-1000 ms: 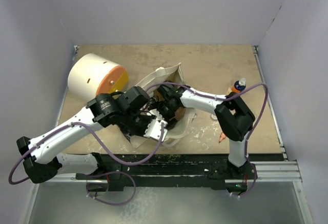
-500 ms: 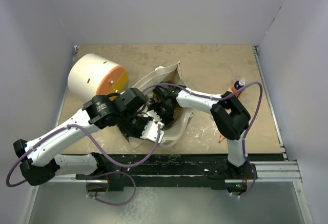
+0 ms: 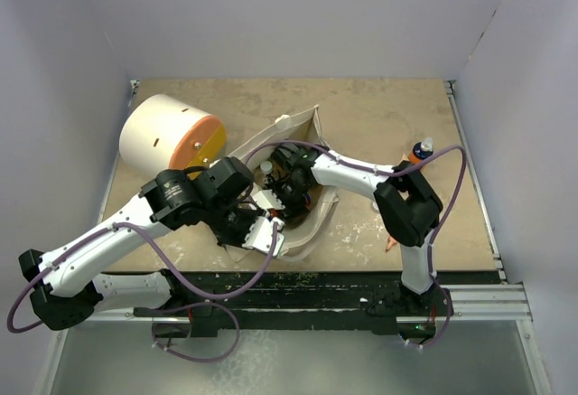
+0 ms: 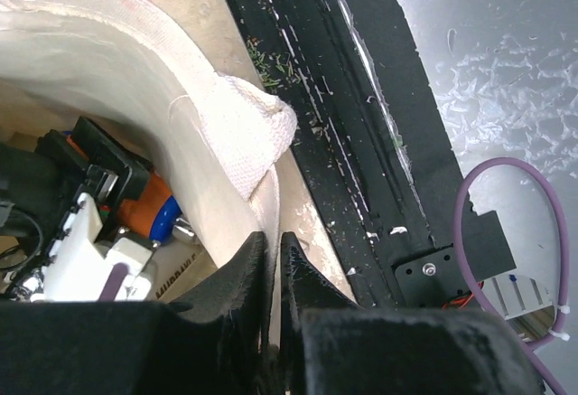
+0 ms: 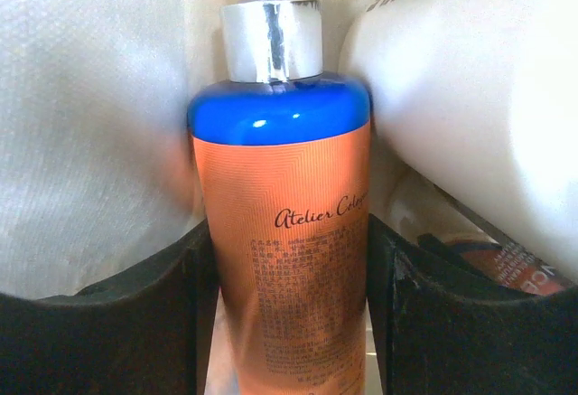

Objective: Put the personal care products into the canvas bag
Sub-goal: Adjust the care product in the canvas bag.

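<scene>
Top external view shows one canvas bag [image 3: 305,230] near the middle of the bench [image 3: 379,106], with both arms meeting at it. One big white drum [image 3: 163,133] with an orange end lies on its side at the far left, near the bag but apart from it.

I count two orange bottles and one white bottle. The first orange bottle [image 5: 280,259] is inside the bag, between the fingers of the right gripper [image 3: 287,185]. In the right wrist view both fingers [image 5: 135,323] lie against its sides, so the gripper is closed on this bottle at a medium width. The long axis of the bottle runs across the fingers. Its blue shoulder, silver collar and white pump point sideways out of the grip, toward the near side of the bag. Just right of it is the white bottle [image 5: 470,97], which looks to touch it near the shoulder. On the left, the cream cloth of the bag is against it.

The second orange bottle [image 3: 418,152] is on the bench at the far right, well apart from the bag. It seems to stand upright with its blue and white top up.

The left gripper [image 4: 274,259] is at the near edge of the bag. Its jaws are nearly together and pinch the canvas rim between them. In the left wrist view the held cloth runs up from the fingers. Beyond it, inside the bag, a part of the first orange bottle and the right gripper are visible.
</scene>
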Available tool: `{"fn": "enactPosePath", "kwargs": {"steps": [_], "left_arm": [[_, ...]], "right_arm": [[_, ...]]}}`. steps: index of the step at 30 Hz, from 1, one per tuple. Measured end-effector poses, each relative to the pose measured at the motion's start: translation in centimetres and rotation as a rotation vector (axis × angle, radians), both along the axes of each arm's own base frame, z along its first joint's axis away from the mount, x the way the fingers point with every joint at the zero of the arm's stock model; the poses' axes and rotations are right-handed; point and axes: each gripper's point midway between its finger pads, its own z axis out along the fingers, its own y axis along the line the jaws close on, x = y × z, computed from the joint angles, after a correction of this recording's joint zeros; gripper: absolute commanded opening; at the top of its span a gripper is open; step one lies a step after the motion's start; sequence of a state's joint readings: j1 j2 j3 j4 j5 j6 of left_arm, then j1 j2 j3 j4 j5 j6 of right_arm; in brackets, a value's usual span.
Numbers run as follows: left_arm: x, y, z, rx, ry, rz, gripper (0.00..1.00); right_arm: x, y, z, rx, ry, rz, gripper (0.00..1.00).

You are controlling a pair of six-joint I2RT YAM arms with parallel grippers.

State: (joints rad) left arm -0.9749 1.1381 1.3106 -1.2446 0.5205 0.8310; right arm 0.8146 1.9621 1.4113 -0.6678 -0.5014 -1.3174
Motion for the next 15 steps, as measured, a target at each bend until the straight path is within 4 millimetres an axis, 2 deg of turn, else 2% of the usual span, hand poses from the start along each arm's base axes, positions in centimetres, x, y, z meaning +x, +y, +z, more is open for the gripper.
{"fn": "enactPosePath", "kwargs": {"steps": [8, 15], "left_arm": [[-0.2, 0.2, 0.0, 0.002, 0.005, -0.002, 0.08], [-0.1, 0.2, 0.0, 0.004, 0.006, 0.002, 0.09]], "right_arm": [[-0.2, -0.8, 1.8, 0.010, 0.064, -0.058, 0.00], [0.0, -1.6, 4.8, 0.063, 0.095, -0.119, 0.00]]}}
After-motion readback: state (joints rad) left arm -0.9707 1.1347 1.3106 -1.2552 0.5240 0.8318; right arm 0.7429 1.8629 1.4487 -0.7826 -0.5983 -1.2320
